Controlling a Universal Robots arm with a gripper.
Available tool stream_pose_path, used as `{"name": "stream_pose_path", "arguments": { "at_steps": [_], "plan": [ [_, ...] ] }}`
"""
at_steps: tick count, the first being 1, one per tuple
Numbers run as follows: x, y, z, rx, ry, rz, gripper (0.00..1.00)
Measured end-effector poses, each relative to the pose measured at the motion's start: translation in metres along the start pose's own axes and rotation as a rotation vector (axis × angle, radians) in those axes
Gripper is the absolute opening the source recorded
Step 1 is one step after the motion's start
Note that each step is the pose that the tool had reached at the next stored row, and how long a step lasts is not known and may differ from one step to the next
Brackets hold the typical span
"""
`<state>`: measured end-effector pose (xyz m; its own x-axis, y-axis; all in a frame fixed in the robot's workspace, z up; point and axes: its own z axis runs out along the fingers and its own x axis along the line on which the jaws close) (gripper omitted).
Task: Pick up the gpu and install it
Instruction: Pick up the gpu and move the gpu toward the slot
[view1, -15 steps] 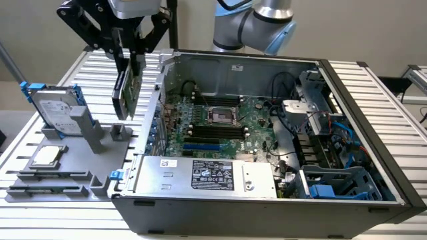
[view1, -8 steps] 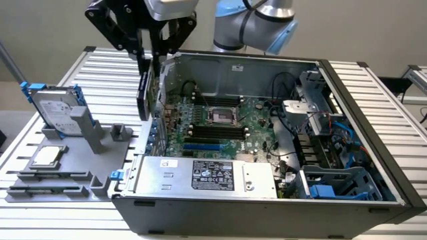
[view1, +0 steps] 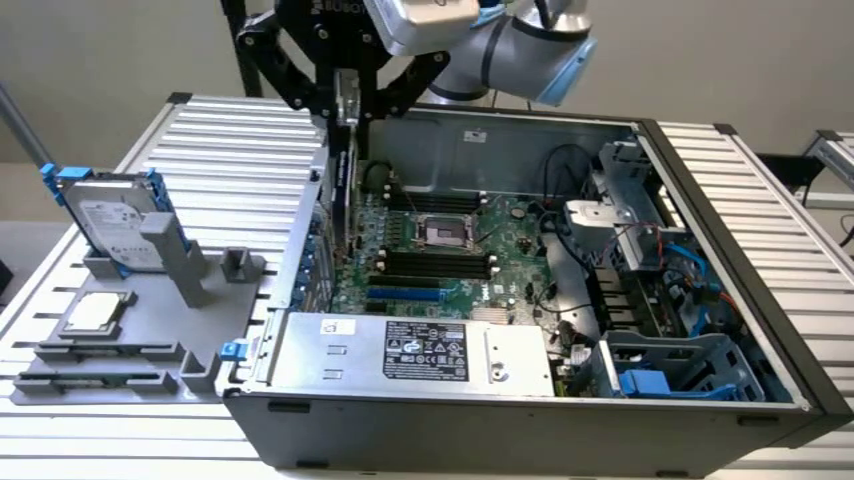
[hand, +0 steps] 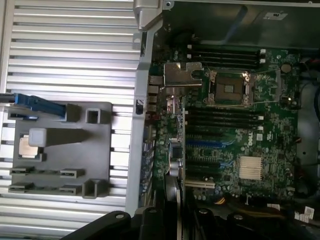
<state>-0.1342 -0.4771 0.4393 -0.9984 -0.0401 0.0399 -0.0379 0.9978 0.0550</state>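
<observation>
The black gripper (view1: 351, 112) is clamped on the thin, green-and-black gpu (view1: 350, 200), which hangs edge-down inside the open grey metal computer case (view1: 534, 430), over the green motherboard's (view1: 514, 225) port-side edge.

Ribbed bare-metal table (view1: 747, 190), matt grey plastic holder (view1: 167, 325), shiny metal bracket (hand: 182, 75) on gpu (view1: 350, 170)

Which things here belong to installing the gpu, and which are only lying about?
Belong to the job: thin flat green and black gpu card, held on edge by the black gripper; open grey metal computer case; green motherboard.
Lying about: silver hard drive with blue frame; small square silver CPU chip; grey plastic holder.
</observation>
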Motion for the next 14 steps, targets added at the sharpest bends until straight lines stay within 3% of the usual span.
{"name": "stream_pose_path", "arguments": {
  "at_steps": [14],
  "plan": [
    [-0.066,0.0199,0.0238,0.0000,0.0000,0.000,0.27]
  ]
}}
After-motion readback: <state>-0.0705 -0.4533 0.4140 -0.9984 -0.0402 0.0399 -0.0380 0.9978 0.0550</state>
